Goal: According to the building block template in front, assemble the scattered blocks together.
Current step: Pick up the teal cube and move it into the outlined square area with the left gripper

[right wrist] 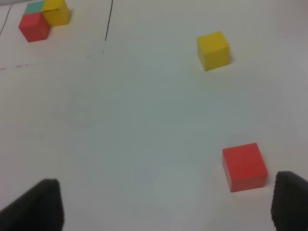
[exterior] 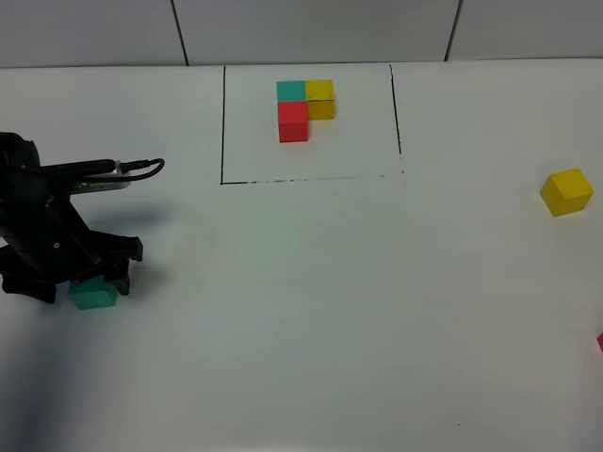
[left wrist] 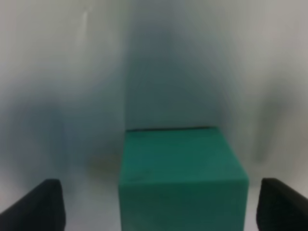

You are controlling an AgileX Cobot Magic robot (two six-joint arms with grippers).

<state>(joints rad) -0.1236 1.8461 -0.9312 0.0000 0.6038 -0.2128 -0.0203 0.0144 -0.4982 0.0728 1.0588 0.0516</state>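
At eight o'clock on the worktop [exterior: 301,311], my left hand [left wrist: 156,204], apart, flanks the teal cube [left wrist: 180,178]: plain, equal-sided, face square-on; right hand [right wrist: 166,204] apart.

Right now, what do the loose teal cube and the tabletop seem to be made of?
Teal cube: probably painted wood or solid plastic, going by its even colour, matte faces and crisp edges; no grain is visible. Tabletop: smooth white board or laminate, plain and unmarked except for the black frame line, which looks drawn on it.
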